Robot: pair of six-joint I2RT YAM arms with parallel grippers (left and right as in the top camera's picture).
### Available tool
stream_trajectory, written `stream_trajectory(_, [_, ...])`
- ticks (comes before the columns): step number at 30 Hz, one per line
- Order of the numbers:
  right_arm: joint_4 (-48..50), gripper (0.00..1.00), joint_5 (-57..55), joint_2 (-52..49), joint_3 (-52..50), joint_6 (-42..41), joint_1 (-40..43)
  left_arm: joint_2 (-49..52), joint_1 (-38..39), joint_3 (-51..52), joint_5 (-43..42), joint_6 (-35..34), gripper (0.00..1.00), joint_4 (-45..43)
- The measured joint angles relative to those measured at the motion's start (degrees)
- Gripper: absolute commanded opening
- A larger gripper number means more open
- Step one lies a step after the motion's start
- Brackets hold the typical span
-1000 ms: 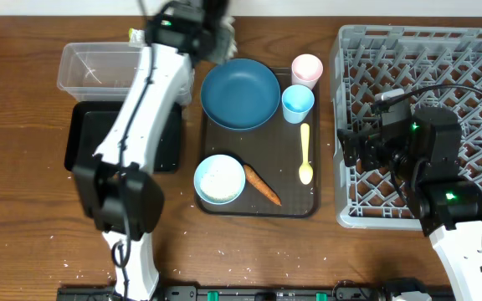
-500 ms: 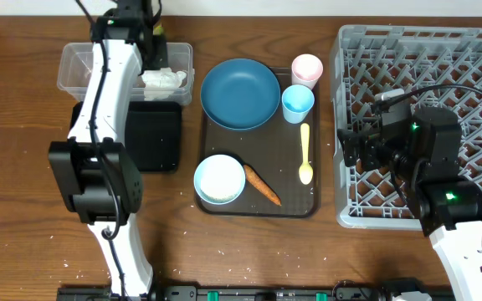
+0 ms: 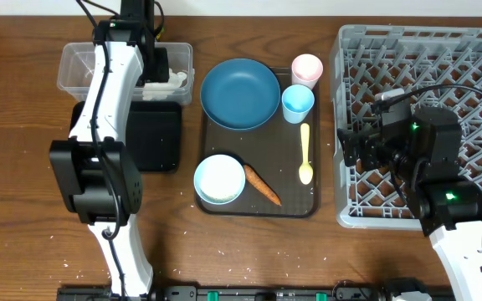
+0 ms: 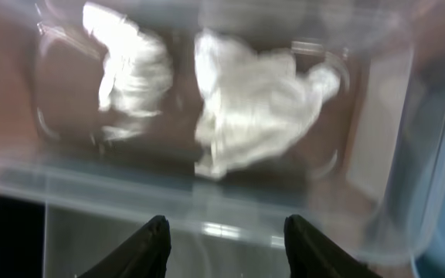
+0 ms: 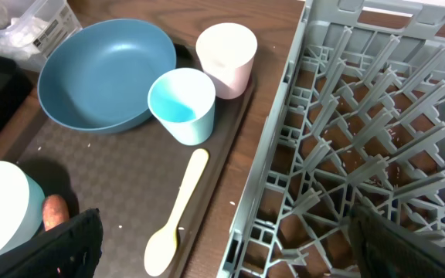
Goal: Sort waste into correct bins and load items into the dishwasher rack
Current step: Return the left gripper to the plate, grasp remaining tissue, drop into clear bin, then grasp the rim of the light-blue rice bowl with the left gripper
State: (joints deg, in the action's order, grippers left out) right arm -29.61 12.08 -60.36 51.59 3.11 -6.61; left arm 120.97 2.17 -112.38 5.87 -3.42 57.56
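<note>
My left gripper is open and empty over the near wall of the clear plastic tub; in the overhead view it is at the tub's right end. Two crumpled white tissues lie inside the tub. The black tray sits in front of the tub. A dark blue plate, pink cup, light blue cup, yellow spoon, pale bowl and carrot rest on the brown serving tray. My right gripper is open and empty at the grey rack's left edge. A yellow-green wrapper edge shows just beyond the tub's far wall.
The brown serving tray lies between the bins and the rack. Small white grains are scattered on the wooden table in front of it. The right wrist view shows the spoon close to the rack wall.
My left arm swung left from behind the plate to over the clear tub. A tissue it carried now lies in the tub. The right arm has not moved.
</note>
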Motion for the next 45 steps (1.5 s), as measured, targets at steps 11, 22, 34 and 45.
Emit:
stream_trajectory(11, [0.0, 0.99, 0.0, 0.0, 0.0, -0.2, 0.0, -15.0, 1.4, -0.5, -10.4, -1.3, 0.62, 20.1])
stream_trajectory(22, [0.1, 0.99, 0.4, 0.0, 0.1, -0.2, 0.0, -16.8, 11.2, 8.5, -12.0, -2.8, 0.63, 22.4])
stream_trajectory(34, [0.1, 0.99, 1.0, 0.0, 0.1, -0.2, 0.0, -24.5, 29.7, 38.7, -12.7, -7.3, 0.65, -0.4])
stream_trajectory(45, [0.5, 0.99, 3.0, 0.0, 0.1, -0.2, 0.0, -30.9, 34.8, 50.9, -13.0, -4.7, 0.74, -7.9])
